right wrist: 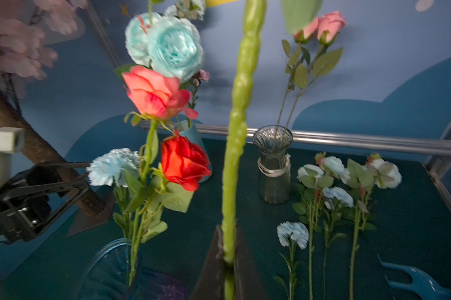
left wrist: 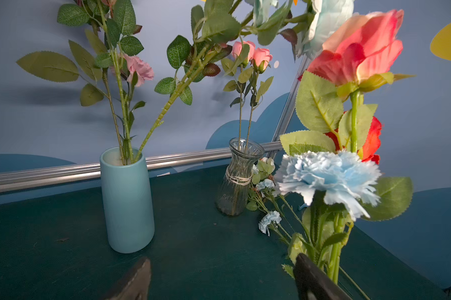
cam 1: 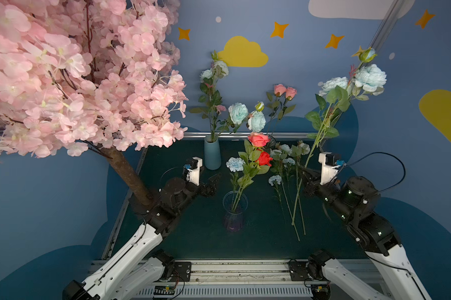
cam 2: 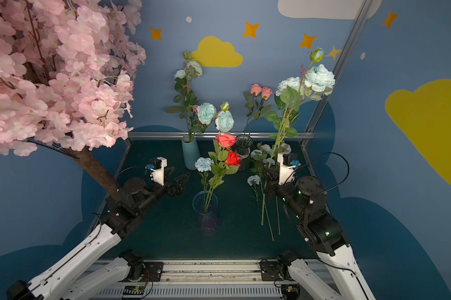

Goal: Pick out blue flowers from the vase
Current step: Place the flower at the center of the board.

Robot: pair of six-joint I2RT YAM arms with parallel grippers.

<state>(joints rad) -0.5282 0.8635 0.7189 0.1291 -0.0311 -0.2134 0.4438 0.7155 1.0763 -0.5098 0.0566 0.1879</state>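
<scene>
Open mat (cam 1: 182, 233) left of the vase (cam 1: 234, 224). Right gripper (right wrist: 228, 230) pinches a ruffled blue flower (cam 1: 370, 78) by its stem; left gripper (left wrist: 223, 258) spread.

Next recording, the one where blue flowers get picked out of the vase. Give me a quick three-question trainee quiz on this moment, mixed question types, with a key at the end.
1. True or false: the right claw is shut on the stem of a tall blue flower.
2. Multiple choice: the left claw is A) open, holding nothing; B) shut on a flower; C) out of sight.
3. Short answer: how many blue flowers stand in the front clear vase?

Key: 1 true. 2 A. 3 one, the blue carnation.
</scene>
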